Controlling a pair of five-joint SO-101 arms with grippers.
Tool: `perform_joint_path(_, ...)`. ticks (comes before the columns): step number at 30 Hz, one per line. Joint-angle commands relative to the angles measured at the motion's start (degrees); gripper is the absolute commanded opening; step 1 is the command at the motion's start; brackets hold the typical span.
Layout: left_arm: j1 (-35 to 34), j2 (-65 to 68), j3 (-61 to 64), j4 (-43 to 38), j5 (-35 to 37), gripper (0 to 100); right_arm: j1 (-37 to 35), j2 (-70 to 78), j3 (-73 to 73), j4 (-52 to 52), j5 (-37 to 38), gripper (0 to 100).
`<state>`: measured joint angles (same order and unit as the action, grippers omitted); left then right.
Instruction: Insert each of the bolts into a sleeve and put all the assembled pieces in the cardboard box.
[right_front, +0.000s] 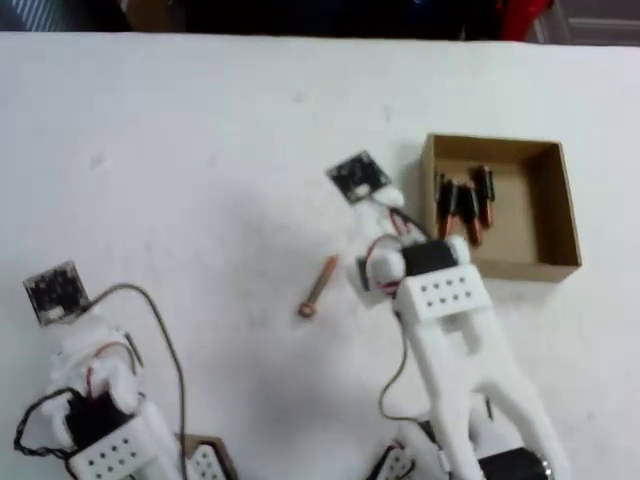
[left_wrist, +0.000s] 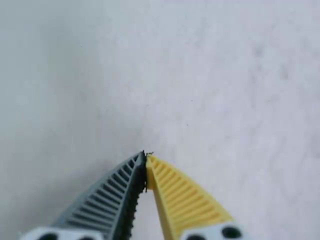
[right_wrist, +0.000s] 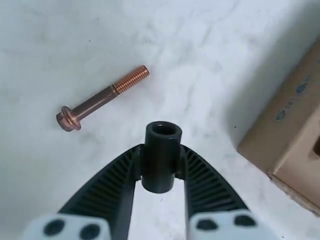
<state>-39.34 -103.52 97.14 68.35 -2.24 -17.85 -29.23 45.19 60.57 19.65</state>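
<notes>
My right gripper (right_wrist: 161, 156) is shut on a short black sleeve (right_wrist: 162, 165), held upright with its open bore facing the camera. A copper bolt (right_wrist: 102, 98) lies flat on the white table just beyond the sleeve; in the high view the bolt (right_front: 318, 288) rests left of the right arm (right_front: 440, 300). The cardboard box (right_front: 553, 205) stands to that arm's right and holds several assembled bolt-and-sleeve pieces (right_front: 463, 203). One corner of the box (right_wrist: 292, 150) shows beside the sleeve. My left gripper (left_wrist: 146, 160) is shut on nothing, over bare table at the near left.
The left arm (right_front: 95, 400) sits at the table's near-left corner with a cable looping beside it. White tabletop (right_front: 200, 150) stretches wide across the left and far side. The table's far edge runs along the top of the high view.
</notes>
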Motion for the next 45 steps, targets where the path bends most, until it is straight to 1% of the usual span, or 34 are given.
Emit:
perform_joint_path(1, -0.2, -0.6, -0.2, -1.0, -0.3, 2, 0.7, -2.2, 2.9, -6.6, 2.3, 1.7)
perform_joint_path(4, -0.2, -0.6, -0.2, -1.0, -0.3, 2, 1.8, -2.2, 5.6, -10.4, 5.2, 1.7)
perform_joint_path(9, -0.2, -0.6, -0.2, -1.0, -0.3, 2, 3.9, -1.3, 6.5, -11.7, 5.5, 1.7)
perform_joint_path(11, -0.2, -0.6, -0.2, -1.0, -0.3, 2, 3.6, 0.7, 5.6, -11.8, 5.5, 1.7)
perform_joint_path(27, -0.2, -0.6, -0.2, -1.0, -0.3, 2, 3.0, 27.4, -12.0, -11.3, 5.1, 1.8)
perform_joint_path(33, -0.2, -0.6, -0.2, -1.0, -0.3, 2, 3.0, 36.7, -20.4, -6.6, 5.5, 1.8)
perform_joint_path(37, -0.2, -0.6, -0.2, -1.0, -0.3, 2, 3.0, 40.6, -24.2, -4.8, 5.5, 1.8)
perform_joint_path(42, -0.2, -0.6, -0.2, -1.0, -0.3, 2, 2.9, 42.0, -25.1, -4.9, 5.6, 1.9)
perform_joint_path(45, -0.2, -0.6, -0.2, -1.0, -0.3, 2, 2.0, 42.3, -25.1, -4.5, 8.6, 5.1)
